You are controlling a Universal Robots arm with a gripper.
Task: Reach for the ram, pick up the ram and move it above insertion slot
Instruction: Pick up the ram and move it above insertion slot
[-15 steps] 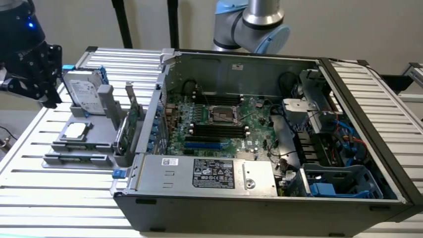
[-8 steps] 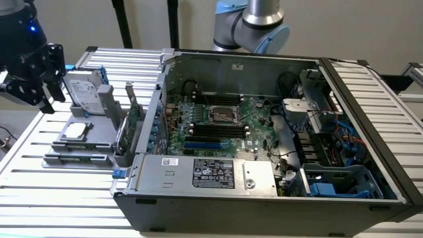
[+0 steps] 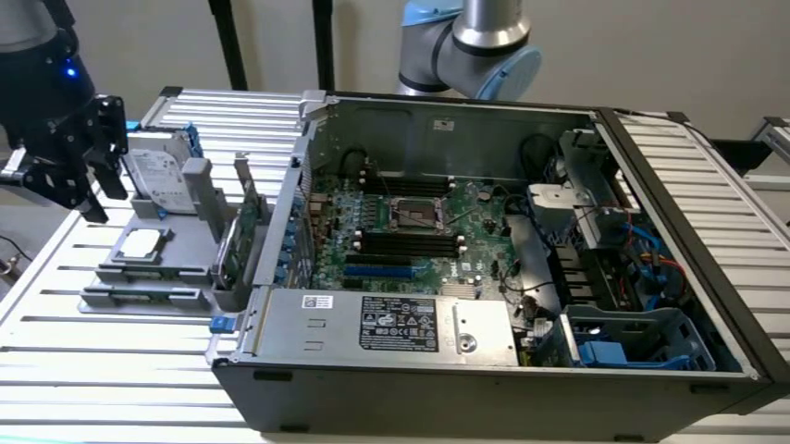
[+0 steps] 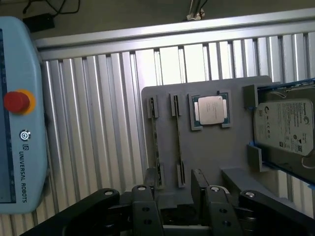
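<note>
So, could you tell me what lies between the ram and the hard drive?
The CPU, seated in its recess on the grey holder, as the wrist view shows.

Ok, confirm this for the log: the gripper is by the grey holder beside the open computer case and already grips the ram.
Wrong on one point: the gripper holds nothing. The wrist view shows its fingers apart and empty, with the ram seated in its slot in the grey holder. The rest stands: it is by the holder, beside the open computer case.

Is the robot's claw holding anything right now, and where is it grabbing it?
Nothing is held. The gripper hangs open above the grey tray, with nothing between its jaws.
</note>
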